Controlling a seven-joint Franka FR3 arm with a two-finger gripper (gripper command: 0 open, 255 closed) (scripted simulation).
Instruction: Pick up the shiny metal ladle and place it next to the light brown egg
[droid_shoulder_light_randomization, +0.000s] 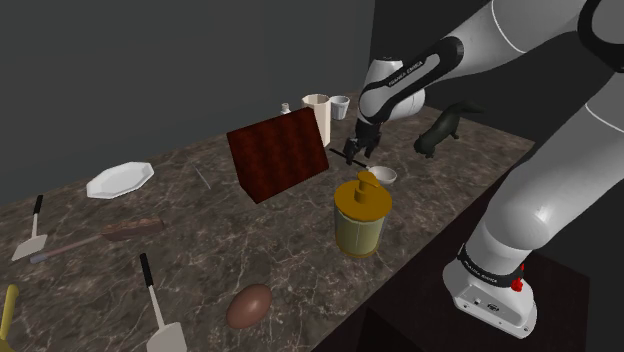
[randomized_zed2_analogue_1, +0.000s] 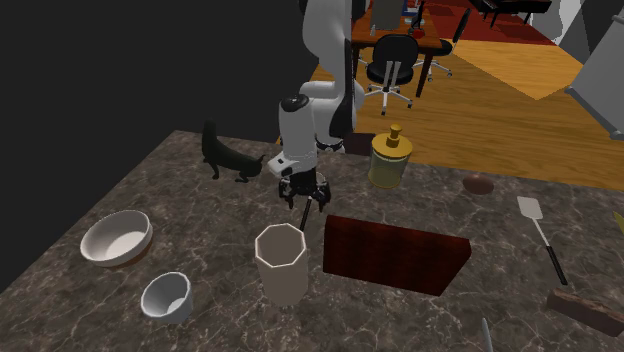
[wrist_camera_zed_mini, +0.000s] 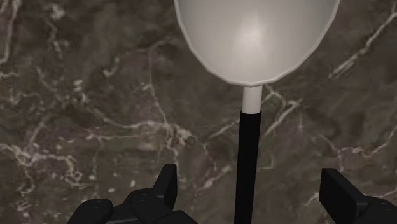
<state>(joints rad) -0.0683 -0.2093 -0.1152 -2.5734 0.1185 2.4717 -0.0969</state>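
Dark marble-patterned counter (droid_shoulder_light_randomization: 200, 270) carries every item.

Containers:
- One yellow jar (droid_shoulder_light_randomization: 362, 215), upright with its lid on. Contents are hidden.
- One white faceted vessel (randomized_zed2_analogue_1: 281, 262), upright and open at the top. Its interior shows only its own pale wall.
- One white bowl (randomized_zed2_analogue_1: 117, 237). Its interior shows plain white.
- One small white cup (randomized_zed2_analogue_1: 167, 297), upright. Its interior is pale.

Other items, by count:
- One white plate (droid_shoulder_light_randomization: 120, 179).
- One spatula (droid_shoulder_light_randomization: 33, 230) at the shoulder view's left.
- A second spatula (droid_shoulder_light_randomization: 155, 305) beside the egg.
- One dark red board (droid_shoulder_light_randomization: 278, 155), standing tilted.
- One black cat figurine (droid_shoulder_light_randomization: 440, 130).
- One brown egg (droid_shoulder_light_randomization: 249, 305).
- One ladle (wrist_camera_zed_mini: 253, 63).

The ladle lies flat on the counter just beside the jar. It has a pale glossy bowl and a black handle. The egg sits near the counter's front edge, well apart from the ladle, on the far side of the jar from it.

Gripper (wrist_camera_zed_mini: 249, 179) is directly above the ladle. Its fingers are spread, and the handle runs between them touching neither, so nothing is grasped.
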